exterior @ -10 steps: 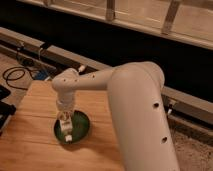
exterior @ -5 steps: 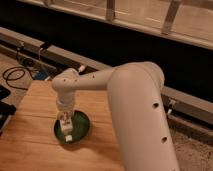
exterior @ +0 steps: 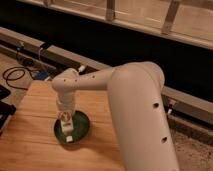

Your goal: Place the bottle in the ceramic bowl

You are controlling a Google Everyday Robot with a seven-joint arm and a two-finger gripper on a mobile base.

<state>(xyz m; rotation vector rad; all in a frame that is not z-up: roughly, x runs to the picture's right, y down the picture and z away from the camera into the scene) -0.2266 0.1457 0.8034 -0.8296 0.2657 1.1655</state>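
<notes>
The green ceramic bowl (exterior: 80, 129) with a dark rim sits on the wooden table (exterior: 30, 145), near its middle. My gripper (exterior: 65, 121) hangs straight down over the bowl's left part, at the end of the white arm (exterior: 130, 100). A small cream bottle (exterior: 67, 131) stands roughly upright below the gripper, with its lower end inside the bowl near the front-left rim. The wrist hides the bottle's upper part.
The table's left edge meets a black object (exterior: 6, 110) at the far left. Black cables (exterior: 17, 75) and a blue item (exterior: 44, 76) lie on the floor behind the table. A metal rail (exterior: 30, 42) and a dark wall run across the back.
</notes>
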